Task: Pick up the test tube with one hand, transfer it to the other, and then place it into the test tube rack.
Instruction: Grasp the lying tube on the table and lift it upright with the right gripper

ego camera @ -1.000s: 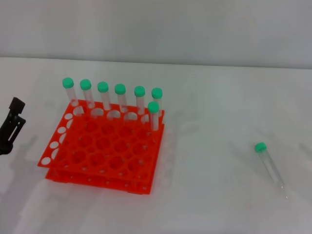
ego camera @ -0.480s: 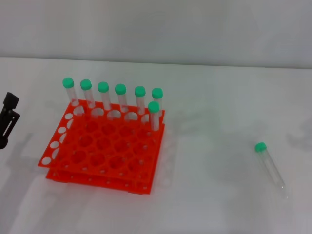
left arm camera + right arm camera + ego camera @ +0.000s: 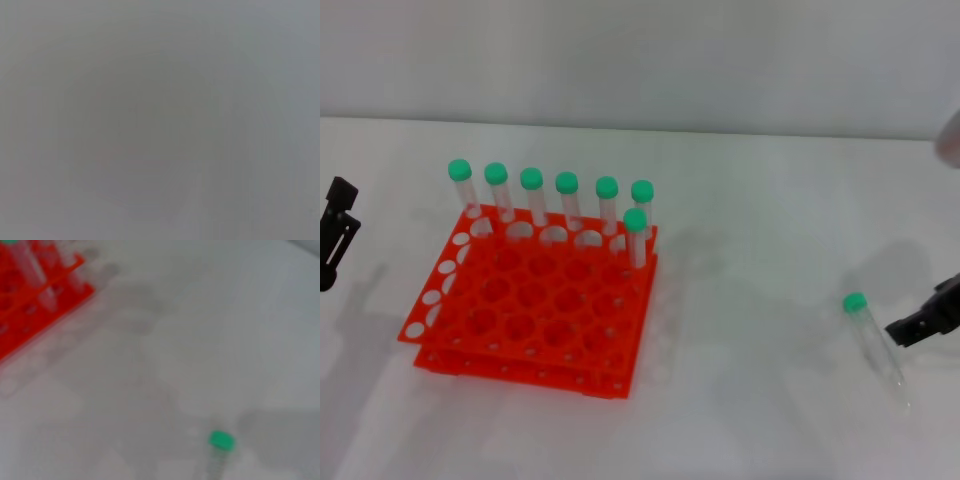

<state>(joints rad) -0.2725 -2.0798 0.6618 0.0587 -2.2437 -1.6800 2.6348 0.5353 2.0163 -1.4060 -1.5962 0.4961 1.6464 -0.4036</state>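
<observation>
The test tube point(image 3: 873, 340) lies flat on the white table point(image 3: 750, 200) at the lower right of the frame, well apart from the test tube rack point(image 3: 535, 300). The right gripper point(image 3: 928, 320) is just beside it; the left gripper point(image 3: 335, 240) stays at the left edge. For both, I cannot tell if the fingers are open.

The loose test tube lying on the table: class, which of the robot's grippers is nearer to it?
The right. The right gripper is just beside the test tube, near the table's right edge, not touching it. The left gripper is far off, beyond the test tube rack.
</observation>
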